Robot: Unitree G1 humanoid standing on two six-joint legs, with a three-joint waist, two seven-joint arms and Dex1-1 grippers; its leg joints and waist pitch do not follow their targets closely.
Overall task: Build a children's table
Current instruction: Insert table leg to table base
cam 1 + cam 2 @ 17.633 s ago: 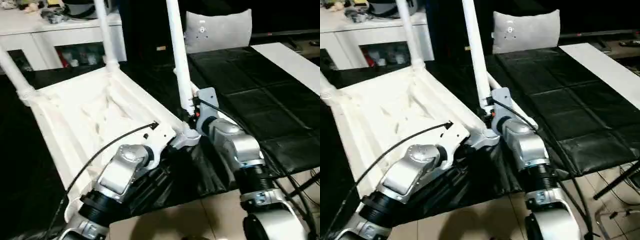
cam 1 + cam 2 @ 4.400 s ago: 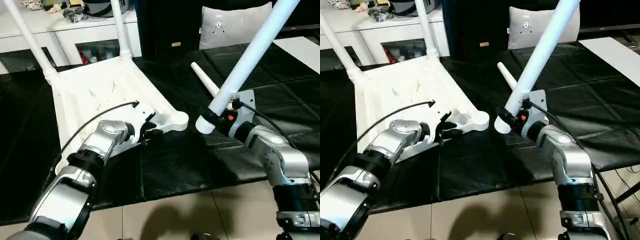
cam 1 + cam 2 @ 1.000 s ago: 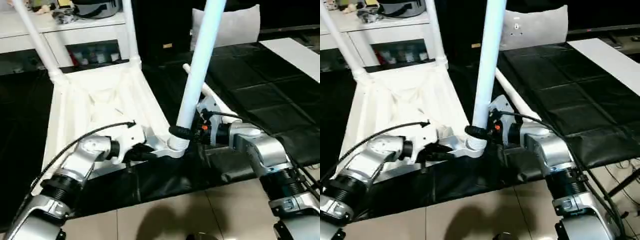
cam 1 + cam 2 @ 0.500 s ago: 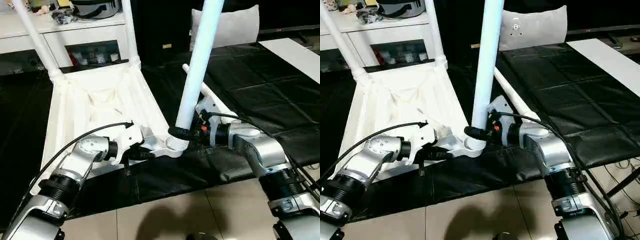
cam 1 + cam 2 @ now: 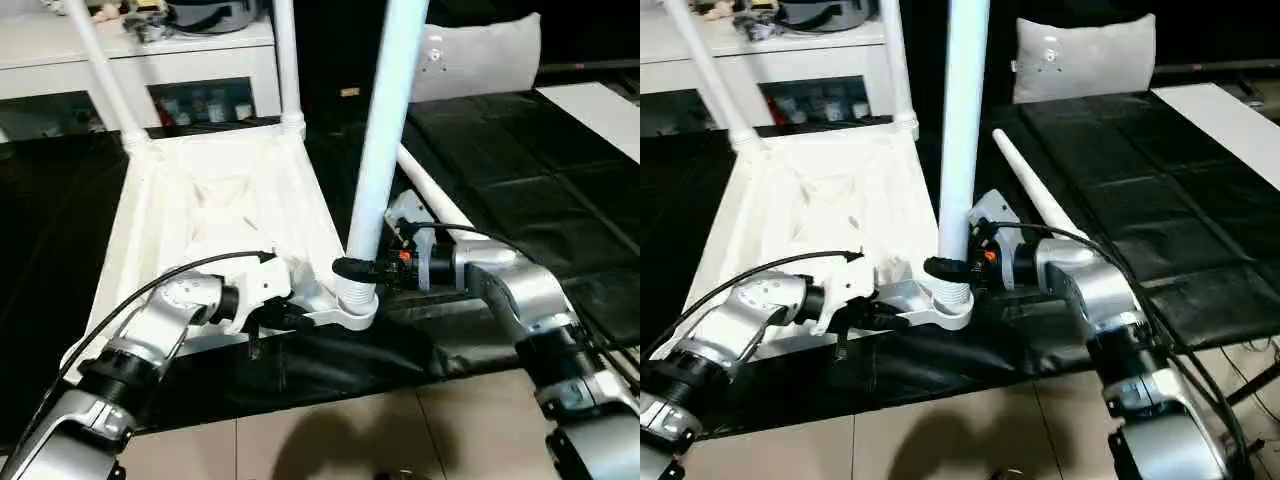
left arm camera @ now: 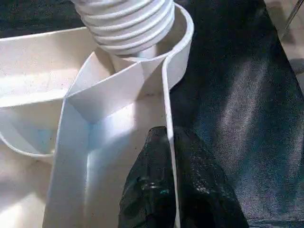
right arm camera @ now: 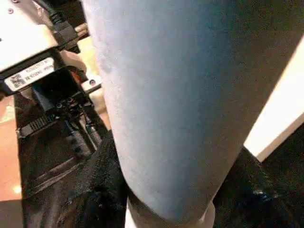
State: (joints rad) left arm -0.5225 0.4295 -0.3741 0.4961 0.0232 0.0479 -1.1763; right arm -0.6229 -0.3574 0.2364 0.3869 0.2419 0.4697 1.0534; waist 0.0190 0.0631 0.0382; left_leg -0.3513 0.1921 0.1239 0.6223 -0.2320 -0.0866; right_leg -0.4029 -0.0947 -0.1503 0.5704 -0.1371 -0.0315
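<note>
The children's table top (image 5: 210, 215) lies upside down on the black mat, with two white legs (image 5: 285, 60) standing in its far corners. My right gripper (image 5: 352, 270) is shut on a third leg (image 5: 385, 130), holding it upright low on its shaft. That leg's threaded end (image 6: 126, 23) sits in the near right corner socket (image 5: 355, 310), with several threads showing above it. My left gripper (image 5: 290, 318) is shut on the top's thin rim (image 6: 168, 95) just beside that socket. A fourth leg (image 5: 1035, 195) lies loose on the mat behind my right arm.
A white cabinet (image 5: 150, 60) with glass doors stands behind the table top. A grey cushion (image 5: 480, 55) leans at the back right, and a white board (image 5: 600, 105) lies at the far right. The mat's edge (image 5: 400, 360) ends at tiled floor (image 5: 380, 430) near me.
My left fingers have closed onto the rim by the corner socket. The held leg stands a little more upright in the socket. The camera has shifted slightly.
</note>
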